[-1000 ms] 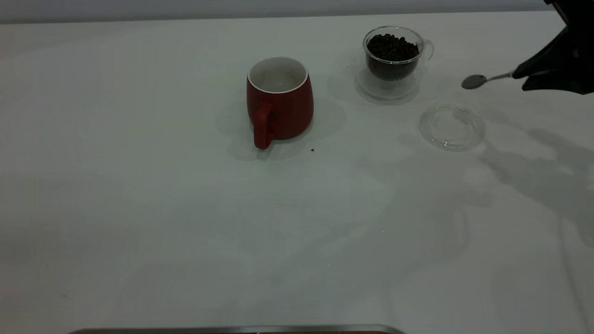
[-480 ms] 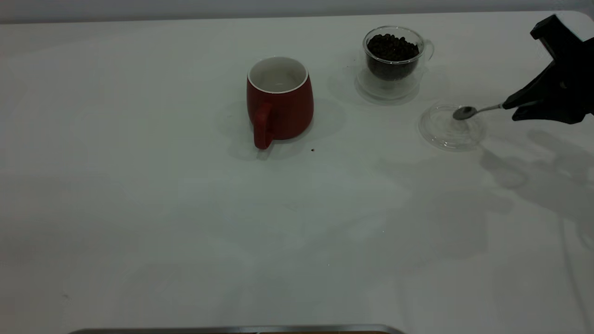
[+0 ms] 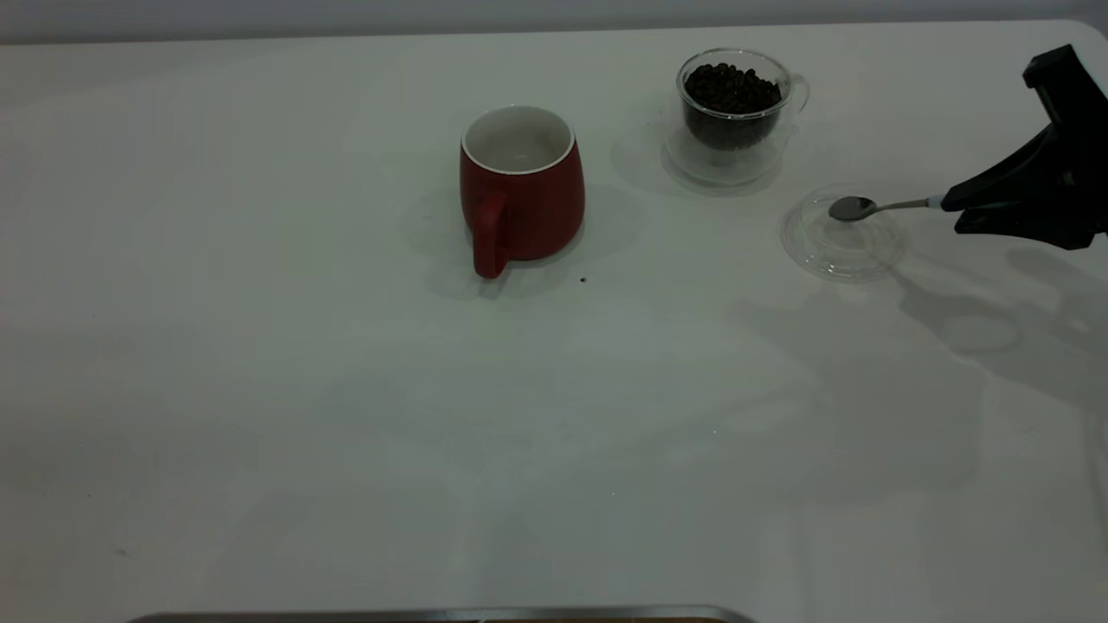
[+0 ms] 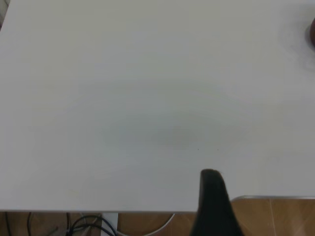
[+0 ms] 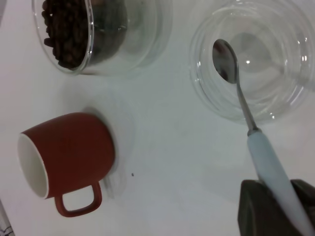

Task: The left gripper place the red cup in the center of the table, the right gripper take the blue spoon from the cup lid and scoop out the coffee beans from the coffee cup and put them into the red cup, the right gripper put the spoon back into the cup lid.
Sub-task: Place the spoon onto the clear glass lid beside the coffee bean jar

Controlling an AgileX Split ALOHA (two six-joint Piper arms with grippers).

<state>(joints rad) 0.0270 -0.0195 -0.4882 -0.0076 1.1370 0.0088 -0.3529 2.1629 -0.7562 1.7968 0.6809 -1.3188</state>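
The red cup [image 3: 522,195] stands upright and empty near the middle of the white table [image 3: 260,363], handle toward the front; it also shows in the right wrist view [image 5: 69,147]. The clear coffee cup [image 3: 734,112] holds coffee beans [image 3: 731,86] at the back right. My right gripper [image 3: 956,208] is shut on the pale blue handle of the blue spoon [image 3: 853,208]. The spoon's empty silver bowl [image 5: 225,60] hangs over the clear cup lid [image 3: 831,255]; I cannot tell whether it touches. One dark finger [image 4: 212,196] of my left gripper shows over the table's near edge.
A tiny dark speck [image 3: 582,279] lies on the table just right of the red cup's handle. A metal strip [image 3: 433,615] runs along the table's front edge. In the left wrist view the wooden floor [image 4: 275,219] shows beyond the table edge.
My right gripper has come down with the spoon, toward the lid. The spoon's bowl now sits over the lid. The cups have not moved.
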